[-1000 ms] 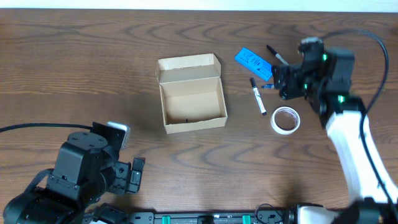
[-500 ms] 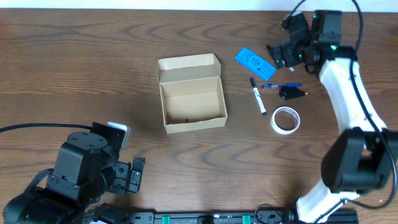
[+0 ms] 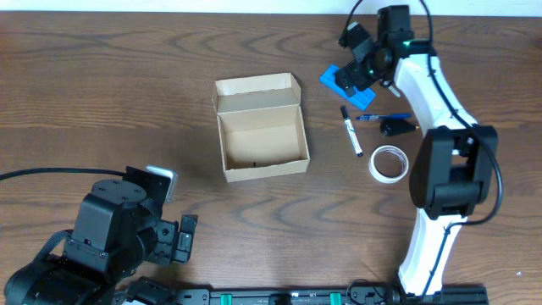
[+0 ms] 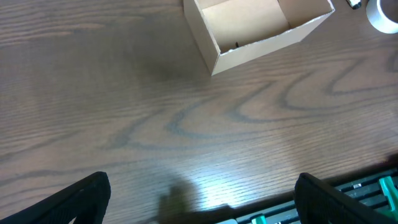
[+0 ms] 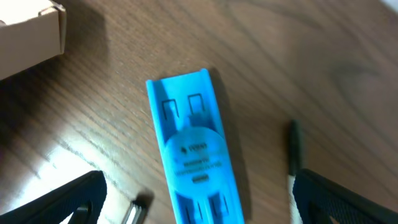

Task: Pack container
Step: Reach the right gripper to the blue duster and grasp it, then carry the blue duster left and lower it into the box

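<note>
- The right arm [image 3: 436,89] is the only thing found in a new place. A second earlier it is seen over the loose items by the right edge of the table [image 3: 127,102]. Half a second earlier it is already nearer the far-right corner. Now it is stretched toward the far edge.
- The right fingers [image 5: 71,199] are now held wide apart over the flat blue rectangular plastic piece [image 5: 194,152]. The piece is framed between them in the wrist view. Nothing is gripped, and contact with the piece cannot be confirmed.
- The blue piece is judged to be lined up as the first item for packing, with a descent and closure still to be made.
- The small rectangular tan cardboard container [image 3: 261,137] is unmoved near the middle of the table, somewhat toward the far edge. Its hinged flap lid is folded back toward that edge. Its inside looks bare except for a small dark mark that cannot be identified, so no packing is judged to be done yet.
- The other loose items are left where they were toward the right edge: a white marker with a black cap [image 3: 351,131], a slim blue pen [image 3: 383,117], a small black object [image 3: 396,127] and a white tape roll [image 3: 389,163].
- The left fingers [image 4: 81,198] are kept spread apart and empty at the near-left corner, well apart from the container. No change is seen on that side.
</note>
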Tool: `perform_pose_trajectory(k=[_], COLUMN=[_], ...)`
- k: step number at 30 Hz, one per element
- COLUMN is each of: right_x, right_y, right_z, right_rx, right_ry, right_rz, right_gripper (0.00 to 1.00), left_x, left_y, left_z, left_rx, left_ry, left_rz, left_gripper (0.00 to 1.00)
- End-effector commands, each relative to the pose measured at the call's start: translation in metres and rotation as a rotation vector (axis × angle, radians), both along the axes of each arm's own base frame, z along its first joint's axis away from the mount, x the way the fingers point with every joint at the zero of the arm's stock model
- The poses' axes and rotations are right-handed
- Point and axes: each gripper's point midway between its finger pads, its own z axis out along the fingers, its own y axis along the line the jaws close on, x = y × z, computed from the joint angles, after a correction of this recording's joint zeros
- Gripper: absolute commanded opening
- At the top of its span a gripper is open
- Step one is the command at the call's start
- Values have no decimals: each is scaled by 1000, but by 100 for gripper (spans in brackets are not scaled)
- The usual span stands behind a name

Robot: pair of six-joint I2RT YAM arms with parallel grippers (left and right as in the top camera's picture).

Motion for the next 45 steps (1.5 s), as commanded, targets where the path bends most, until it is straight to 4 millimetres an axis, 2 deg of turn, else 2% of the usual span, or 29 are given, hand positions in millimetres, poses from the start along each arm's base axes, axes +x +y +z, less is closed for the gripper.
perform_pose_trajectory(k=[1,16,21,28,31,45], right_x=[8,6,5,4,4,5], right_y=[4,1,-1,-1,-1,-1], right_z=[-12,-68,-71,-76,-77,-77], right_rx=[-17,-55,-65,-65,-65,-65], right_ry=[-4,77,82,93,94,87], right_rz=[19,10,6,6,6,6], right_gripper=[99,98,94,80,78,58], left_x=[0,0,0,0,0,0], left_y=[0,0,0,0,0,0], left_z=[5,5,5,5,5,5], left_rx=[3,3,3,3,3,3], left_ry=[-16,-16,-16,-16,-16,-16], left_rz=[-16,-16,-16,-16,-16,-16], left_gripper=[95,95,95,95,95,95])
